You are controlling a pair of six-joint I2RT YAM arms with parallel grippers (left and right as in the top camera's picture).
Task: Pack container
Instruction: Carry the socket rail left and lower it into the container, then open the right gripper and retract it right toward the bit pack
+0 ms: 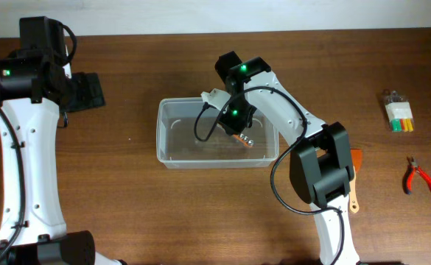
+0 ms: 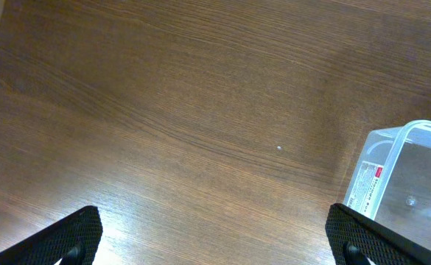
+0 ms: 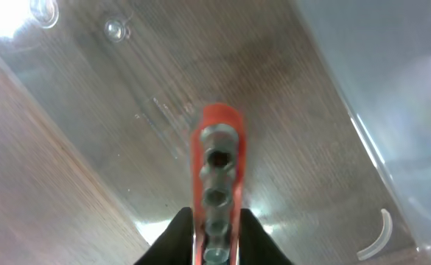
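The container is a clear plastic bin at the table's middle; its corner also shows at the right of the left wrist view. My right gripper reaches down into it, shut on a red rail of metal sockets. In the right wrist view the black fingers press both sides of the rail, just above the bin's floor, with the gripper centred on it. My left gripper hangs wide open over bare wood, left of the bin, with nothing between its fingers.
Red-handled pliers and a small pack of yellow and green pieces lie at the far right. An orange tool with a wooden handle lies partly under the right arm.
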